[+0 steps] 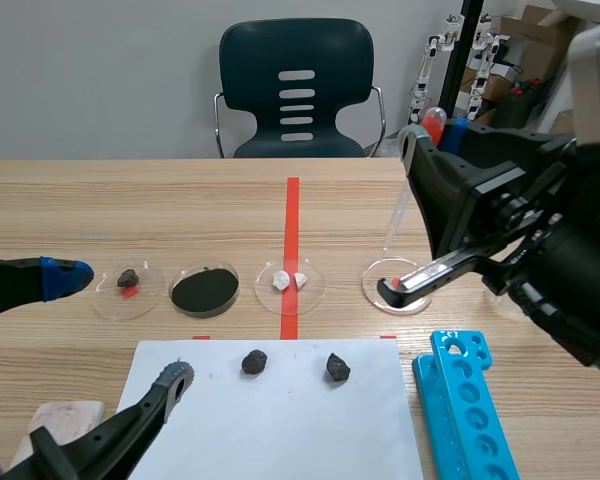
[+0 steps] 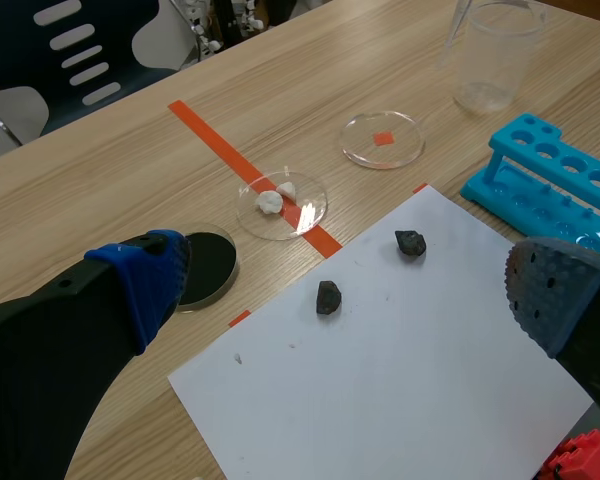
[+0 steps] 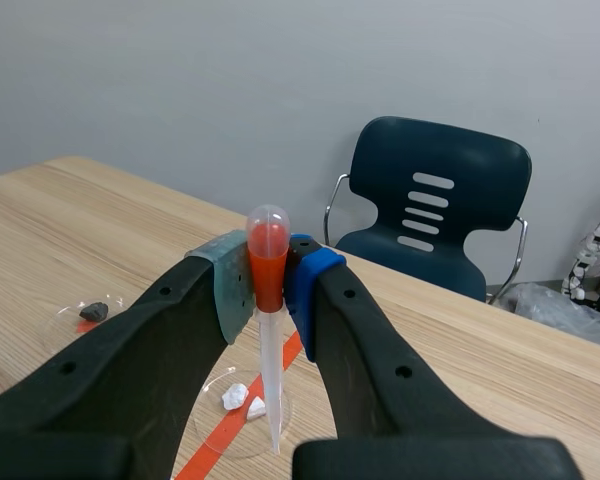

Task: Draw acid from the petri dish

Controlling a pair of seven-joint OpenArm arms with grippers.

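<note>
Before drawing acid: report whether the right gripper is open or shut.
Shut on the pipette: both pads press its red bulb, tip pointing down.

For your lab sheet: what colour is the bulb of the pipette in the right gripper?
The pipette bulb is orange-red; right wrist view shows it best.

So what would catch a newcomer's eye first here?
The right gripper, shut on a dropper with a red bulb, its tip pointing down near the rightmost petri dish. Then the row of four dishes across the table, and the white sheet nearer the robot with two dark stones on it.
</note>
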